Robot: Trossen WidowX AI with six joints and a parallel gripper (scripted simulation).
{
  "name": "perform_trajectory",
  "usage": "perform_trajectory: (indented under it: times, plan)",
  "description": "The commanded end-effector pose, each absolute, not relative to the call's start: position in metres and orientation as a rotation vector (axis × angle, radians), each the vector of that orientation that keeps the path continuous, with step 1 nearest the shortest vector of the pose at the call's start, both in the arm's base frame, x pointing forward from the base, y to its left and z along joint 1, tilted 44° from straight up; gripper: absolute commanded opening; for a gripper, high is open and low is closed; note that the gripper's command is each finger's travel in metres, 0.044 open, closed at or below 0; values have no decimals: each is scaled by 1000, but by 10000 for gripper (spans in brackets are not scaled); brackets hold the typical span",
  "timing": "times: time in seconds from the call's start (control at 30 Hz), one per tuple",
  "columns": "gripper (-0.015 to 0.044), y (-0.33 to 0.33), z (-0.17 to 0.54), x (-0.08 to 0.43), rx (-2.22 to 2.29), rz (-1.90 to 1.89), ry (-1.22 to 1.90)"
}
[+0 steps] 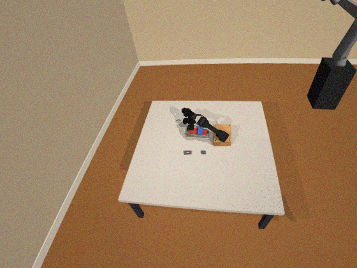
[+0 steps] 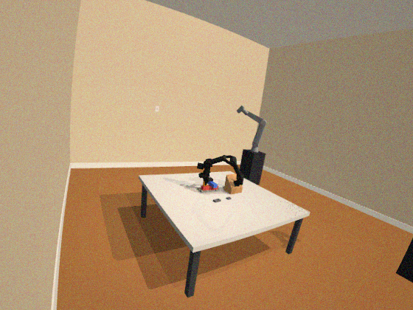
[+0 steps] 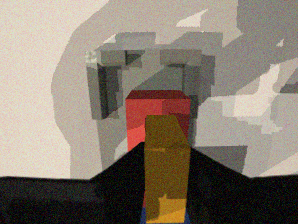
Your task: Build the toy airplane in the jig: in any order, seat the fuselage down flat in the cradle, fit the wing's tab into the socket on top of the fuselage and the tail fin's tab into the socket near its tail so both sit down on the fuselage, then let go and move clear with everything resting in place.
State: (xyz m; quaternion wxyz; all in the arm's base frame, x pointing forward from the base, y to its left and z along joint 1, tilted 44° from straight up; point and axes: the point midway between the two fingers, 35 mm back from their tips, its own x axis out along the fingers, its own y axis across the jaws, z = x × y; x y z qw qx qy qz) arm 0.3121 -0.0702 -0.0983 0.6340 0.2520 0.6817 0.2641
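Note:
The red fuselage (image 1: pixel 193 131) (image 2: pixel 207 188) (image 3: pixel 138 112) lies in the grey cradle (image 1: pixel 197 136) (image 3: pixel 95 92). The blue wing (image 1: pixel 200 130) (image 2: pixel 212 184) lies across the fuselage's middle; a little of it shows at the wrist view's bottom edge. Whether its tab is fully down cannot be told. My gripper (image 1: pixel 190 129) (image 2: pixel 205 183) (image 3: pixel 160 148) points down over the fuselage's tail end and is shut on the yellow tail fin (image 3: pixel 166 175). The fin is over the top of the tail end. It hides the tail socket, so whether its tab is in cannot be told.
An orange-brown block (image 1: pixel 222 143) (image 2: pixel 234 190) stands by the arm's base. Two small dark pieces, one (image 1: pixel 187 152) (image 2: pixel 217 200) larger than the other (image 1: pixel 203 152) (image 2: pixel 228 198), lie on the white table (image 1: pixel 197 185) (image 2: pixel 236 221). A grey arm on a black pedestal (image 1: pixel 329 84) (image 2: pixel 252 166) stands beyond the table.

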Motion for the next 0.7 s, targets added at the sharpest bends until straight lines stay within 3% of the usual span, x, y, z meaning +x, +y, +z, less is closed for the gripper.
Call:
perform_trajectory:
  times: [0.0, 0.2, 0.5, 0.67]
  plan:
    - [105, -70, -98, 312, 576, 604, 1560]
    - [260, -70, -98, 312, 576, 604, 1560]
    - [260, -72, -97, 313, 576, 603, 1559]
    - [260, -119, -49, 319, 577, 598, 1558]
